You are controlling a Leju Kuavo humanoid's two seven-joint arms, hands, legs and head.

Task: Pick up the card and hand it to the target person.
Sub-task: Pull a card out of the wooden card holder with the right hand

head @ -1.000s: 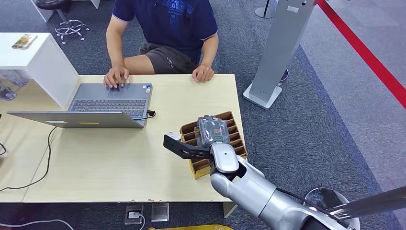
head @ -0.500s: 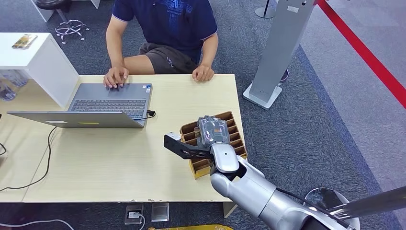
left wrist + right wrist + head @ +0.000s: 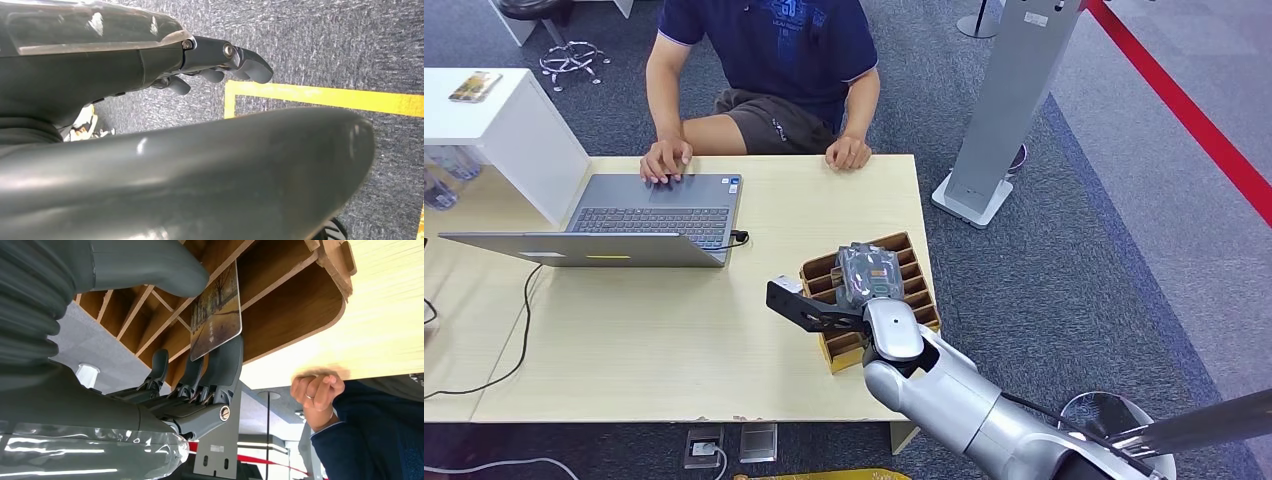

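A card (image 3: 216, 315) printed with a tree picture stands in a slot of the wooden card rack (image 3: 919, 283) near the table's right edge. My right hand (image 3: 868, 270) is down on top of the rack. In the right wrist view the thumb (image 3: 165, 270) and the dark fingers (image 3: 220, 365) are still apart with the card between them, so the card is not yet pinched and is still in its slot. The person (image 3: 769, 60) sits at the far side, one hand (image 3: 848, 152) resting on the table edge. My left hand (image 3: 220, 57) hangs over the carpet, holding nothing.
An open laptop (image 3: 624, 225) sits on the left of the table (image 3: 674, 330), the person's other hand (image 3: 667, 160) on it, a cable trailing off. A white cabinet (image 3: 494, 130) stands at the left. A grey stand (image 3: 999, 110) rises right of the table.
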